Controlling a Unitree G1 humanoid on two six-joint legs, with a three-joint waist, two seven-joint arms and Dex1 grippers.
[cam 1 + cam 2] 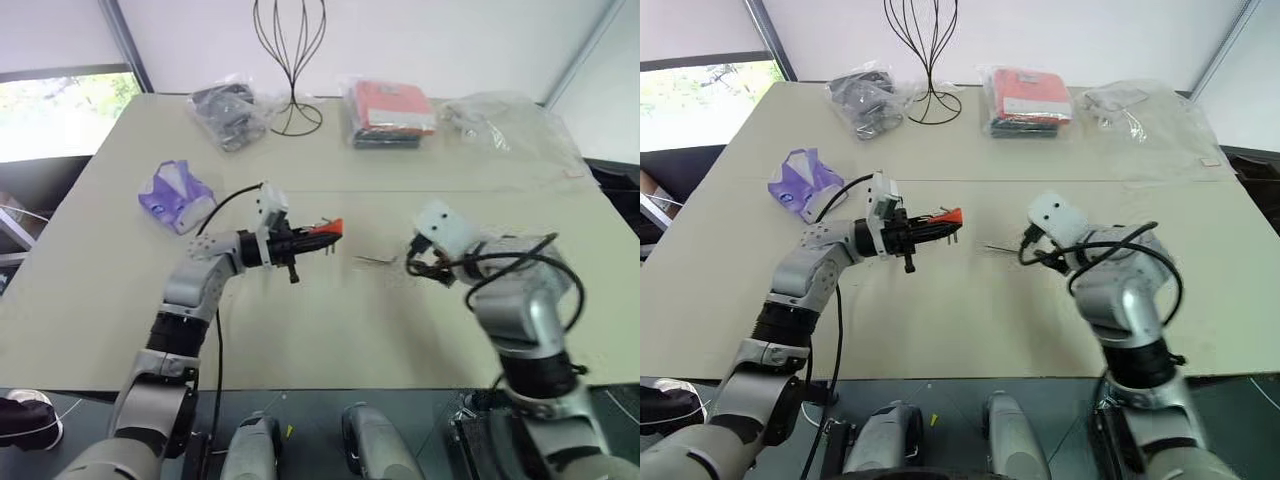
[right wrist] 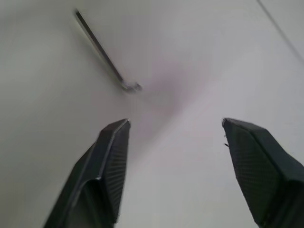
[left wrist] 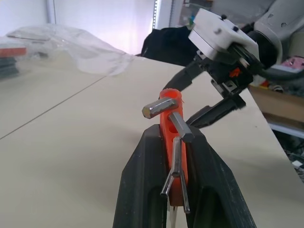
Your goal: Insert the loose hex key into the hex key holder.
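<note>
The hex key holder (image 1: 328,229), an orange-red block with a few short grey keys sticking out, is held level above the table's middle. My left gripper (image 1: 305,238) is shut on it, and the left wrist view shows the holder (image 3: 169,116) clamped between both black fingers. The loose hex key (image 1: 375,261), a thin grey L-shaped rod, lies flat on the table just right of the holder. My right gripper (image 1: 424,268) hovers close to the right of the key. It stands open (image 2: 175,126) with nothing between its fingers, and the key (image 2: 102,52) lies just ahead of them.
Along the table's far side stand a black wire stand (image 1: 290,60), a bag of dark items (image 1: 228,115), a red packet in clear plastic (image 1: 392,112) and a crumpled clear bag (image 1: 505,125). A purple pouch (image 1: 175,195) lies at the left.
</note>
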